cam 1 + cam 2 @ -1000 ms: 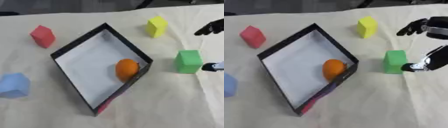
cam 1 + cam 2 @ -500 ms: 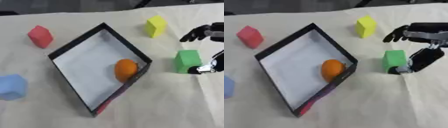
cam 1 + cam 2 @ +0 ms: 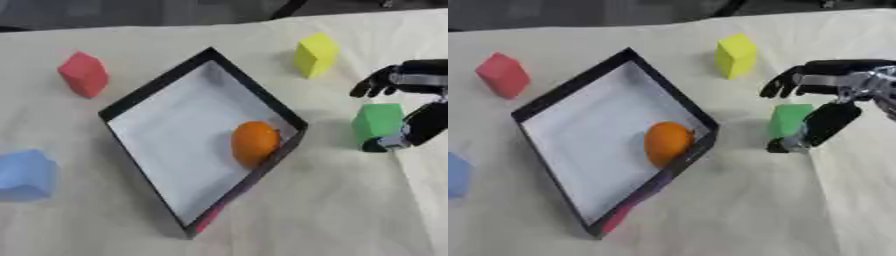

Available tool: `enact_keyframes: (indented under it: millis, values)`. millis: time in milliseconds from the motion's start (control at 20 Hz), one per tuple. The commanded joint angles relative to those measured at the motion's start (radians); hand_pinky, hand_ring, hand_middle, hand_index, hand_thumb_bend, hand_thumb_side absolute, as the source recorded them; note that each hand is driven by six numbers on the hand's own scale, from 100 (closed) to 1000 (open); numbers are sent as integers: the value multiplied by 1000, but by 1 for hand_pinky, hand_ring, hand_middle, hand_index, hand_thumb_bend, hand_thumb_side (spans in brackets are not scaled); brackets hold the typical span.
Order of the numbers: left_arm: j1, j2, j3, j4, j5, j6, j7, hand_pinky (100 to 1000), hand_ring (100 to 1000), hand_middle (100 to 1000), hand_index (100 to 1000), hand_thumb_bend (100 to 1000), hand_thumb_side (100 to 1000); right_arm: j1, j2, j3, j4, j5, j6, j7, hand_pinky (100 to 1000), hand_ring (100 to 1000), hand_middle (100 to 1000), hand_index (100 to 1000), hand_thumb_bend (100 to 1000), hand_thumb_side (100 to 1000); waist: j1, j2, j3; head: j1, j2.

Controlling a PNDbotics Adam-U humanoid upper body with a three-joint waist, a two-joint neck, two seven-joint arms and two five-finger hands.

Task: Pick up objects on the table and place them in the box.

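Note:
A black box (image 3: 157, 95) with a white floor sits askew mid-table, and an orange ball (image 3: 254, 143) lies inside by its right wall. A green block (image 3: 787, 120) stands to the right of the box. My right hand (image 3: 833, 100) hovers around it, the fingers (image 3: 798, 80) spread above the block and the thumb (image 3: 820, 125) across its near side, not closed on it. A yellow block (image 3: 315, 54) stands at the back right, a red block (image 3: 84, 73) at the back left, a blue block (image 3: 26, 174) at the left edge. My left hand is out of sight.
The table is covered with a cream cloth (image 3: 332, 210). A small red patch (image 3: 208, 220) shows at the box's near corner, outside the wall. Dark shapes lie beyond the table's far edge.
My right hand has moved down and a little left at the green block, fingers now over it and thumb beside it. The blocks, ball and box have stayed put.

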Motion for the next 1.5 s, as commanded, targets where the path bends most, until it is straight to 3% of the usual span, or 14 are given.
enact_keyframes:
  millis: [50, 450, 700, 800, 1000, 1050, 1250, 1500]
  values:
    - [-8, 15, 7, -22, -1, -2, -2, 880, 922, 925, 964, 881, 754, -20, -4, -3, 53, 45, -13, -6, 872, 876, 843, 900, 544, 394, 7, 3, 0, -3, -17]
    - [-1, 9, 7, -25, 1, -5, -2, 880, 921, 923, 961, 878, 753, -12, 3, -7, 127, 90, -59, 44, 875, 881, 850, 903, 557, 372, 10, 12, -4, 0, -22]
    - [-1, 7, 7, -26, 4, -7, -1, 879, 919, 922, 960, 876, 753, -16, 7, -17, 158, 100, -84, 85, 874, 875, 843, 902, 610, 266, 11, 14, -5, 0, -22]
    - [-1, 6, 6, -26, 4, -6, -1, 879, 919, 921, 960, 874, 753, -22, 13, -19, 172, 99, -84, 86, 870, 863, 825, 894, 572, 212, 11, 15, -4, 0, -23]
    - [0, 2, 4, -27, 6, -7, -8, 887, 931, 926, 964, 849, 762, -37, 28, -14, 195, 98, -66, 50, 853, 818, 726, 833, 540, 144, 10, 15, -4, 0, -24]
    - [0, 1, 3, -27, 6, -7, -12, 888, 932, 926, 964, 845, 763, -40, 32, -12, 197, 97, -57, 33, 847, 790, 644, 783, 508, 101, 10, 14, -3, 1, -25]
    - [1, -1, 5, -27, 7, -8, -16, 887, 931, 926, 964, 846, 763, -45, 48, -8, 179, 43, -18, -56, 820, 708, 499, 636, 376, 143, 7, 12, -1, 5, -23]
    - [4, 3, 7, -29, 5, -9, -12, 892, 928, 923, 959, 847, 761, -42, 33, -30, 50, -31, -5, -99, 818, 690, 477, 608, 311, 143, 0, 6, 0, 10, -21]
